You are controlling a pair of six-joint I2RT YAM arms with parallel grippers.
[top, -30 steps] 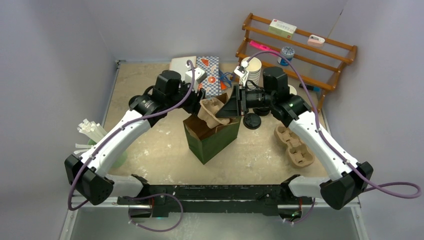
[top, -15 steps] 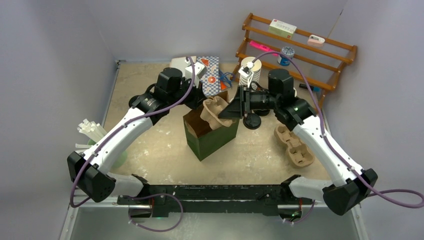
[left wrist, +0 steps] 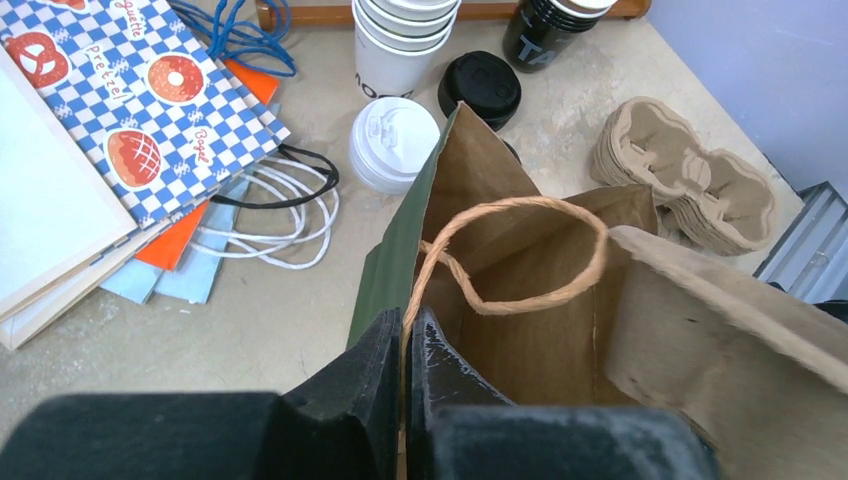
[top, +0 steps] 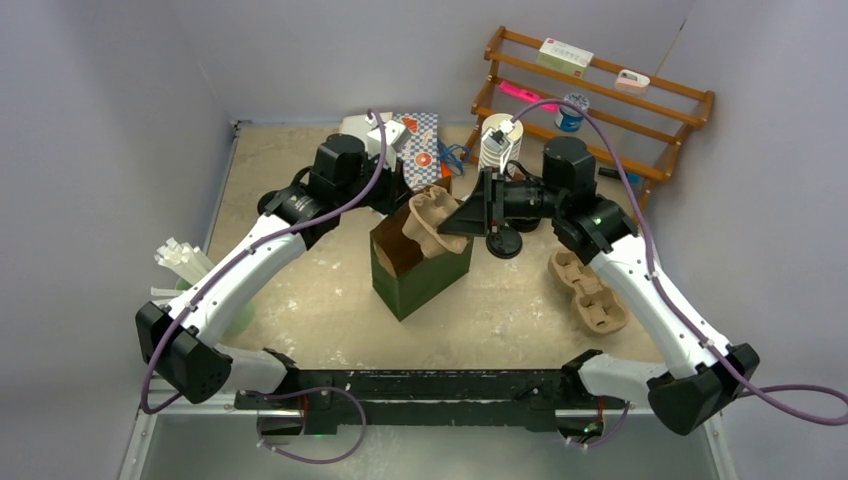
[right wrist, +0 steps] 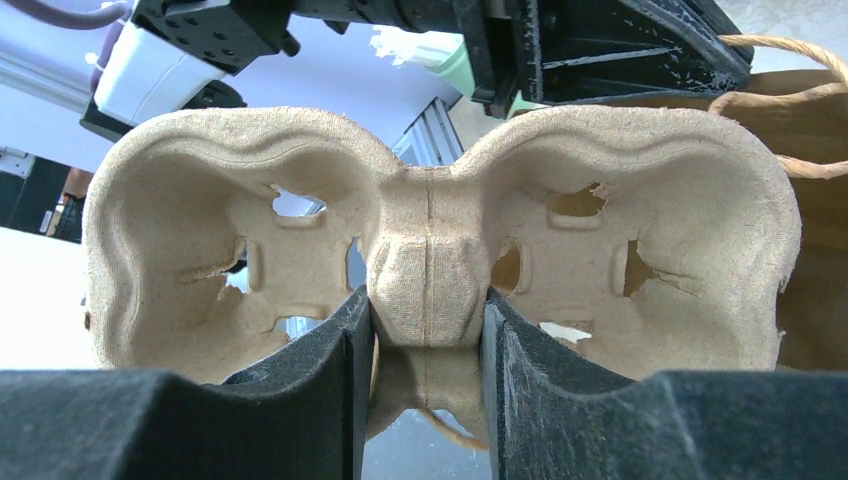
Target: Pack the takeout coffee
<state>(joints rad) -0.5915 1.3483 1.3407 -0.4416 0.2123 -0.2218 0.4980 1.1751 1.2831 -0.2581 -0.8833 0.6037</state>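
Note:
A stack of dark cups with white rims stands at the back by the wooden rail, away from both grippers. A green paper bag (top: pixel 420 275) stands open in the middle of the table. My left gripper (left wrist: pixel 405 330) is shut on the bag's back rim beside its twine handle (left wrist: pixel 520 290), and it shows in the top view too (top: pixel 398 198). My right gripper (right wrist: pixel 428 310) is shut on the narrow middle of a pulp cup carrier (right wrist: pixel 430 230). That carrier (top: pixel 425 225) is tilted over the bag's mouth.
A stack of pulp carriers (top: pixel 588 290) lies right of the bag. A black lid (top: pixel 503 243), nested white cups (top: pixel 497 140) and a white lid (left wrist: pixel 393 143) sit behind it. Checked paper bags (top: pixel 420 150) lie at the back, straws (top: pixel 185 265) at the left, a wooden rack (top: pixel 620 100) at the back right.
My left gripper's jaws have closed on the bag's rim. My right arm has shifted slightly to the right with the carrier still over the bag.

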